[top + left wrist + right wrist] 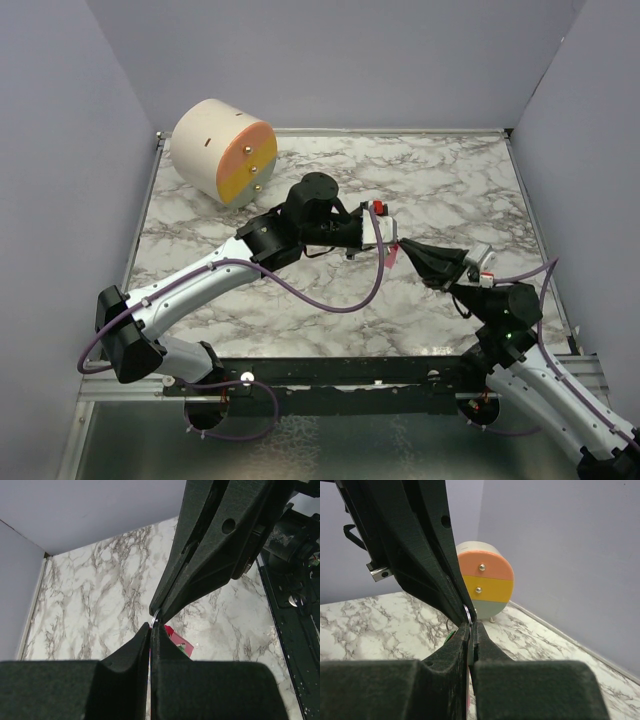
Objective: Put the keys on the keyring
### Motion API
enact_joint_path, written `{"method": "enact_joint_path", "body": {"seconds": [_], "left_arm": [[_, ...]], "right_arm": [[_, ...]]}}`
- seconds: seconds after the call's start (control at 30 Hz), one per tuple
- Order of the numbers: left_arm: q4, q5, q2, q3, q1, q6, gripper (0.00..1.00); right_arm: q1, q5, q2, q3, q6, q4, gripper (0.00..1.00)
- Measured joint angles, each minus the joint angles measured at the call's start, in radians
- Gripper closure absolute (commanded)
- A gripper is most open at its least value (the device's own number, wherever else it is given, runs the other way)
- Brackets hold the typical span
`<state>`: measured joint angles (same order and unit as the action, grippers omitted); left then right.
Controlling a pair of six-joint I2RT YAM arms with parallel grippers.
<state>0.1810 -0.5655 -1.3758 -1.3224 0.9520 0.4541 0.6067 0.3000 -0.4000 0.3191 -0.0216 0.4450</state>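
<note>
Checking all three views: no text, label, brand or number can be read anywhere. The round drum [222, 150] at the far left has a face of plain coloured bands and small metal studs, with no writing on it. The keyring [173, 634] shows only a sliver of its pink tag, and no print can be made out there.
</note>
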Motion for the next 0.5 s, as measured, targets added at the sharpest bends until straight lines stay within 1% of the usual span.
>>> {"method": "enact_joint_path", "body": {"seconds": [0.13, 0.17, 0.2, 0.27, 0.33, 0.4, 0.5], "left_arm": [[0.007, 0.001, 0.0, 0.0, -0.003, -0.005, 1.0], [0.007, 0.002, 0.0, 0.0, -0.003, -0.009, 1.0], [0.006, 0.003, 0.0, 0.0, -0.004, -0.016, 1.0], [0.005, 0.013, 0.0, 0.0, -0.004, -0.037, 1.0], [0.001, 0.032, 0.0, 0.0, -0.003, -0.066, 1.0], [-0.003, 0.064, 0.0, -0.002, -0.003, -0.101, 1.0], [-0.011, 0.136, -0.002, -0.008, -0.003, -0.16, 1.0]], "right_arm": [[0.0, -0.015, -0.013, 0.003, 0.0, -0.002, 0.99], [0.0, -0.021, -0.016, 0.005, 0.0, -0.003, 0.95], [0.0, -0.027, -0.019, 0.007, 0.001, -0.004, 0.87], [0.0, -0.04, -0.026, 0.013, 0.004, -0.009, 0.65], [0.0, -0.065, -0.032, 0.022, 0.01, -0.018, 0.51], [-0.004, -0.091, -0.033, 0.022, 0.018, -0.024, 0.43], [-0.003, -0.111, -0.031, 0.022, 0.021, -0.035, 0.38]]}}
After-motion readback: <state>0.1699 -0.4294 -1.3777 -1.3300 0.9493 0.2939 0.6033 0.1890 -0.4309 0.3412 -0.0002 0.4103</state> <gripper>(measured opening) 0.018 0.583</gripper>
